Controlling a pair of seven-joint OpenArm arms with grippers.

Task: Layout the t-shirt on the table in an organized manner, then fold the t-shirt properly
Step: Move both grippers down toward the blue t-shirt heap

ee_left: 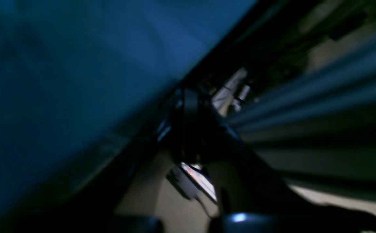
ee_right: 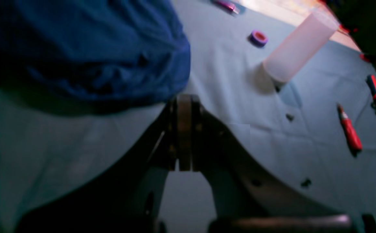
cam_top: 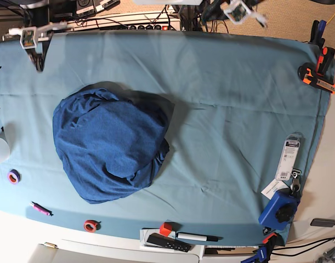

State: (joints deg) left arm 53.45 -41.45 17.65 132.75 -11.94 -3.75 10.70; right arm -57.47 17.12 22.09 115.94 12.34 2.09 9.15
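While the large dark blue heathered knit t-shirt (cam_top: 109,149) is lying bunched on the light teal cloth-covered tabletop (cam_top: 233,93), both tools, right tool (ee_right: 184,132) and left tool (ee_left: 191,129), are sitting closed and empty; spreading should be starting by pinching the t-shirt's outer edges.

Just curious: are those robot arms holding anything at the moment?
No. Both grippers, right and left, are shut on nothing; the t-shirt lies bunched on the table, untouched.
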